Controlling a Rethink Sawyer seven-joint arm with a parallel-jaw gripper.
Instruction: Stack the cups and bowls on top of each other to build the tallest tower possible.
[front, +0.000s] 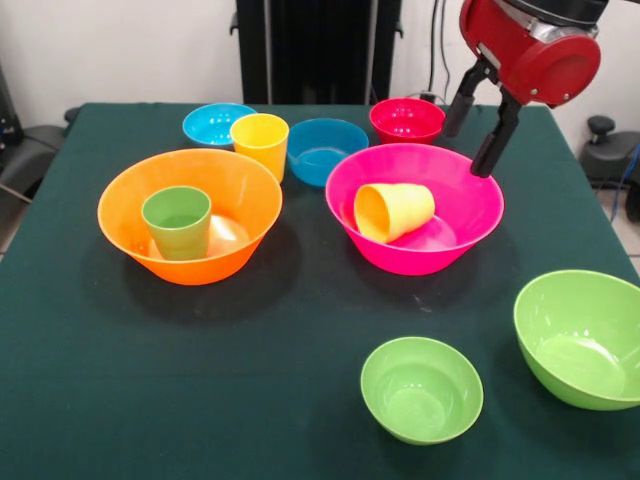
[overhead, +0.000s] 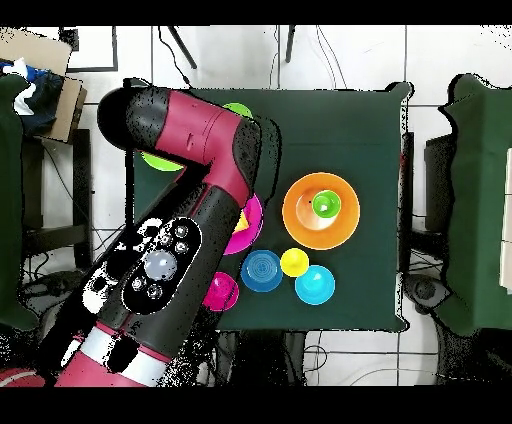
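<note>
My gripper (front: 468, 150) is open and empty, hanging over the far right rim of the large hot pink bowl (front: 470, 205). An orange-yellow cup (front: 395, 210) lies on its side in that bowl. A green cup (front: 177, 222) stands upright in the large orange bowl (front: 120, 195). A yellow cup (front: 260, 145) stands on the table between the light blue bowl (front: 217, 123) and the darker blue bowl (front: 325, 150). The red-pink bowl (front: 407, 120) sits behind the pink one. The small lime bowl (front: 421, 389) and the large lime bowl (front: 580, 338) stand at the near right. In the overhead view my arm hides the gripper.
The table has a dark green cloth (front: 300, 320). In the overhead view the arm (overhead: 190, 200) covers most of the pink bowl (overhead: 252, 232) and the lime bowls. Dark chairs (overhead: 470, 200) flank the table and a cardboard box (overhead: 45, 75) stands at the top left.
</note>
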